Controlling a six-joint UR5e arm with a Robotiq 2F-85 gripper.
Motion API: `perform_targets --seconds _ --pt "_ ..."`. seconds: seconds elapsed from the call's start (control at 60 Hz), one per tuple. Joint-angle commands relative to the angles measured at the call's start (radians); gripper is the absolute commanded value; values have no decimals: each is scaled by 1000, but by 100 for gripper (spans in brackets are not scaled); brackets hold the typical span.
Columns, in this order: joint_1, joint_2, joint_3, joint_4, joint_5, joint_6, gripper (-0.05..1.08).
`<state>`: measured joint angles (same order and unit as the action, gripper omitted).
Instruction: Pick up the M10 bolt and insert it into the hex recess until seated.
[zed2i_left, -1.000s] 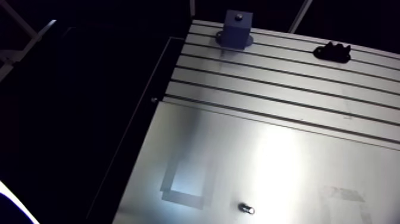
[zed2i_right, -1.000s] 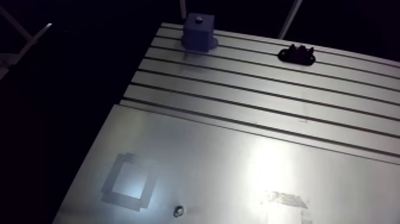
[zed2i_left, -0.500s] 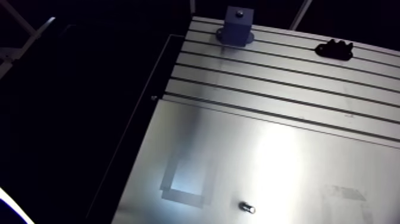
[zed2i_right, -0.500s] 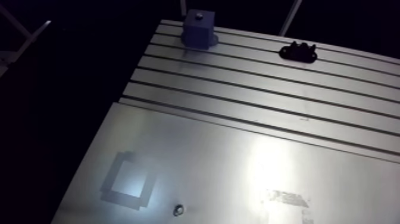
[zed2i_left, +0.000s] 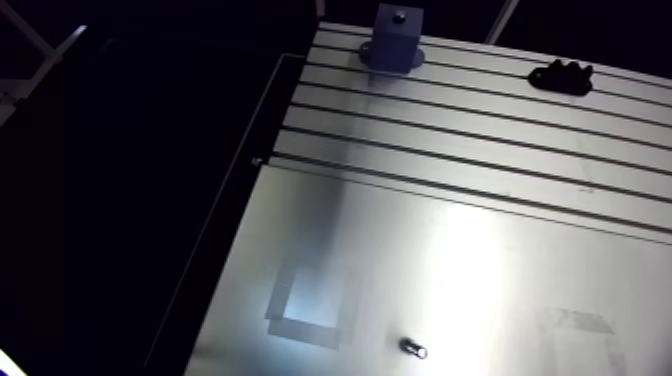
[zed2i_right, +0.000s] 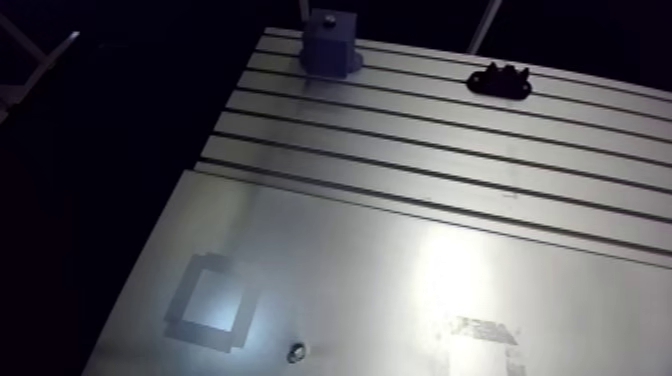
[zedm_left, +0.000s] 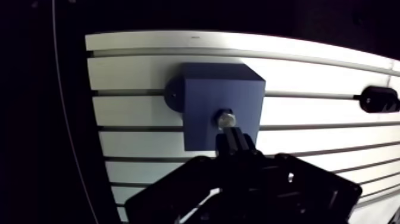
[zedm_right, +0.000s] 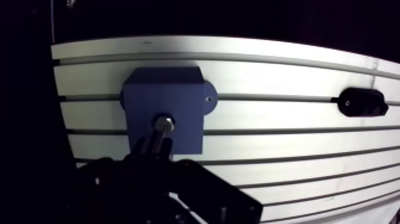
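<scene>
Shifting as a whole since just before, the arm view shows only that the camera has moved with the arm; nothing on the table (zed2i_left: 450, 135) has moved relative to the blue block (zed2i_left: 393, 40). The bolt (zedm_left: 225, 119) stands in the block's top face as it did earlier, so I judge it inserted, though not confirmed as seated. The gripper (zedm_left: 233, 143) hangs above the block; whether it is open or grips the bolt, I cannot tell. The block is matte and square-edged on a round flange, the bolt end is bright metal, and the table is glossy slotted aluminium.
</scene>
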<state>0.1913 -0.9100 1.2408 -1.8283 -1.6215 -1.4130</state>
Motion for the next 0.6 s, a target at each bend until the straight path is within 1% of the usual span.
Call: perform_targets --seconds 0.017,0.6 --pt "-10 4 10 -25 2 -2 108" --pt "-9 11 21 -27 7 -20 108"
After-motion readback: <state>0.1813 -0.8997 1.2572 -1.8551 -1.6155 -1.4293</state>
